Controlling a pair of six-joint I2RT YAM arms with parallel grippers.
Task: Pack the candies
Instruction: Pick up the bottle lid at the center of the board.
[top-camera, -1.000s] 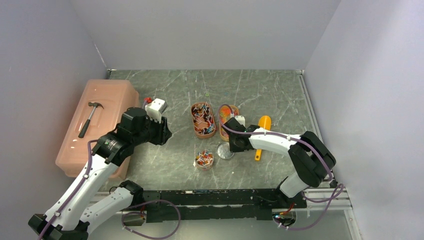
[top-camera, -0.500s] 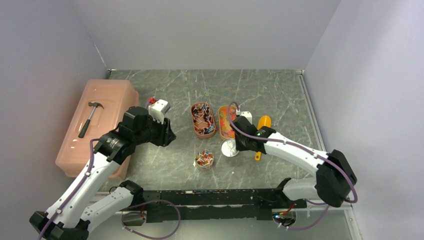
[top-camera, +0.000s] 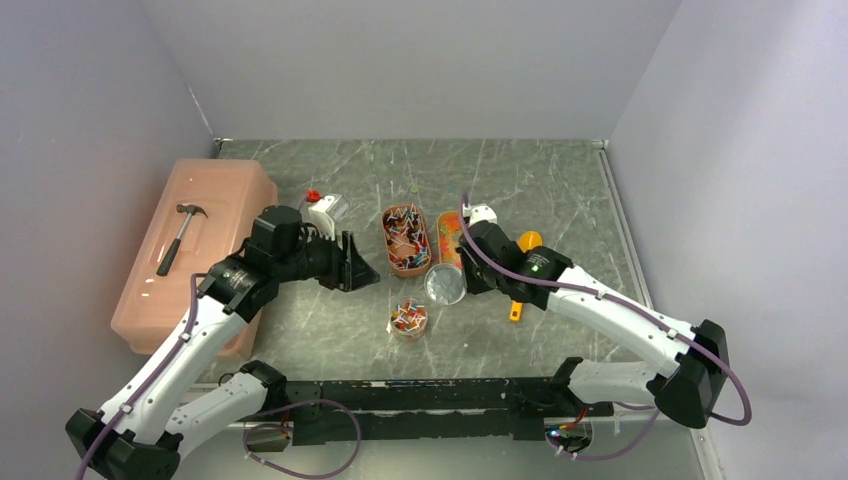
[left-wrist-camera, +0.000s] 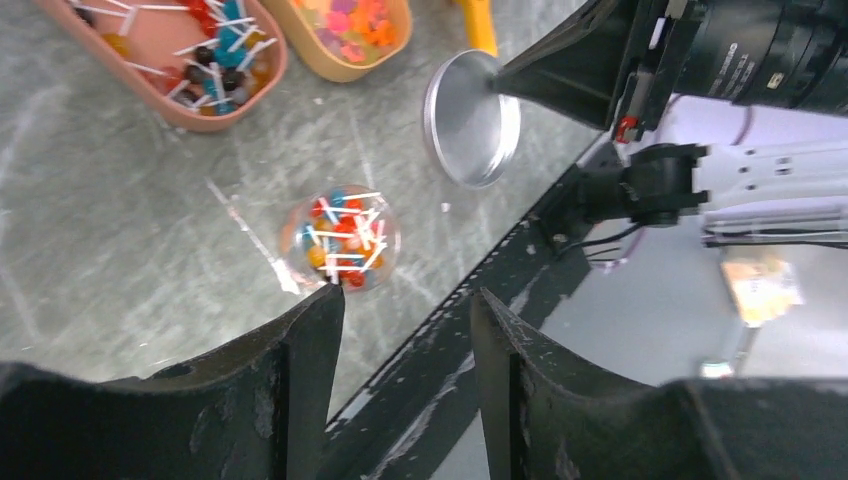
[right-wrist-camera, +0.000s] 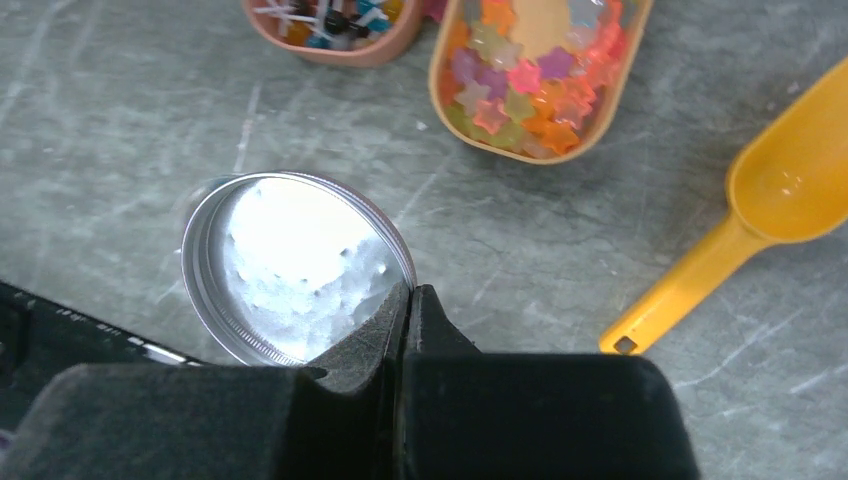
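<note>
A small clear jar (top-camera: 408, 318) filled with mixed candies stands on the table near the front; it also shows in the left wrist view (left-wrist-camera: 340, 240). More candies lie in two oval trays: wrapped ones on sticks (top-camera: 405, 238) and glossy star-shaped ones (right-wrist-camera: 520, 80). My right gripper (right-wrist-camera: 408, 296) is shut on the rim of a round silver lid (right-wrist-camera: 290, 262) and holds it tilted above the table, up and to the right of the jar (top-camera: 445, 284). My left gripper (left-wrist-camera: 405, 312) is open and empty, to the left of the jar (top-camera: 360, 268).
A yellow-orange scoop (top-camera: 524, 252) lies right of the trays, also in the right wrist view (right-wrist-camera: 770, 200). A pink toolbox (top-camera: 195, 250) with a hammer (top-camera: 180, 235) on it stands at the left. A small white camera mount sits on my left arm.
My right gripper has lifted the silver lid off the table and carried it slightly back and left. My left gripper has swung right toward the jar.
</note>
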